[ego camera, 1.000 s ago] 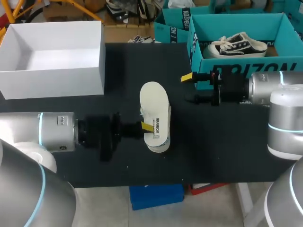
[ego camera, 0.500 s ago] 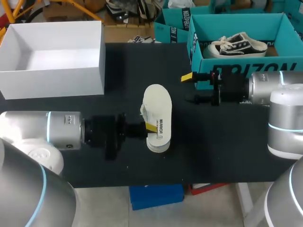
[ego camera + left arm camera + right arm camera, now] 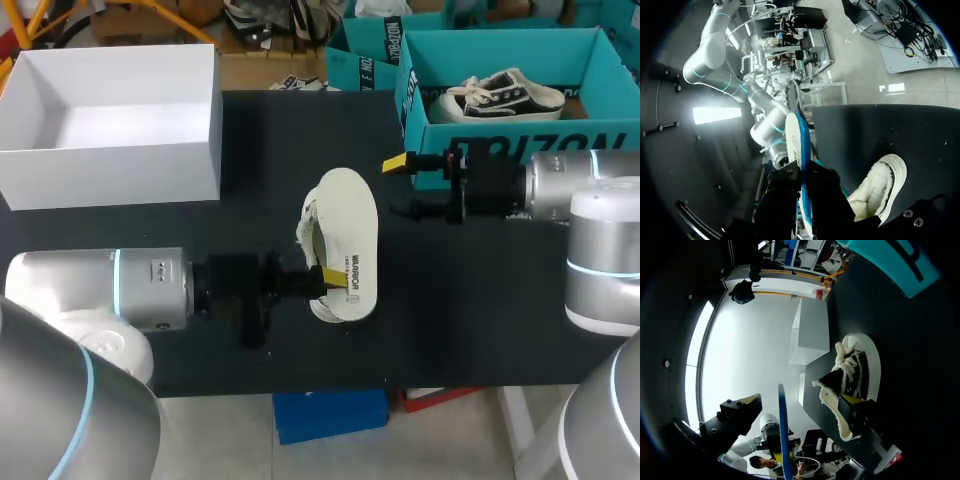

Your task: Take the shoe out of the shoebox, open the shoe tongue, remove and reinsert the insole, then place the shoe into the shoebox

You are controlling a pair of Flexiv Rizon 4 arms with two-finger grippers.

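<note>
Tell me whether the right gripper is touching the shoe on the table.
No, in the head view the right gripper hangs by the teal box, with bare black table between it and the shoe.

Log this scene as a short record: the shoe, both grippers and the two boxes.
shoe: cream canvas shoe, standing upright on the black table
left gripper: shut on the insole
right gripper: open, holding nothing, apart from the shoe
white open box: far left of the table
teal cardboard box: far right, holds a black sneaker
</note>
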